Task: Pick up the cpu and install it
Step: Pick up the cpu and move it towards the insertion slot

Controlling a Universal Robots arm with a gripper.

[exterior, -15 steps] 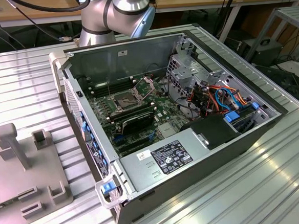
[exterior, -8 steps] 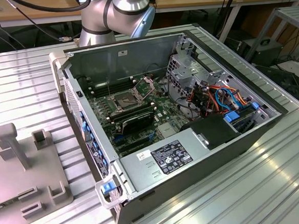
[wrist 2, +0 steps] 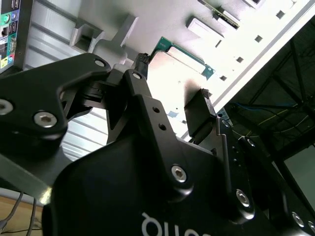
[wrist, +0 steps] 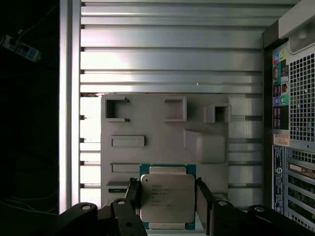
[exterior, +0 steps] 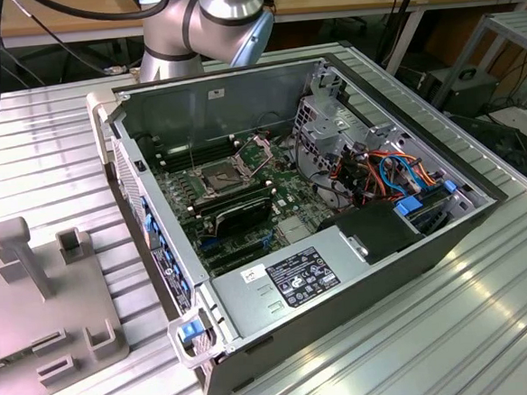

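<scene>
While in end effector (wrist: 168,186), cpu (wrist: 167,199) aloft.

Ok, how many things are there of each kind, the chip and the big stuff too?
cpu: 1
grey holder plate: 1
open computer case: 1
robot arm: 1
Total: 4

One open grey metal computer case (exterior: 239,100) and one grey plastic holder block (exterior: 36,304) on the ribbed aluminium table (exterior: 455,347); one small square silvery cpu (wrist: 167,201); one black gripper (wrist: 167,191) with two fingers (wrist: 203,196).
</scene>
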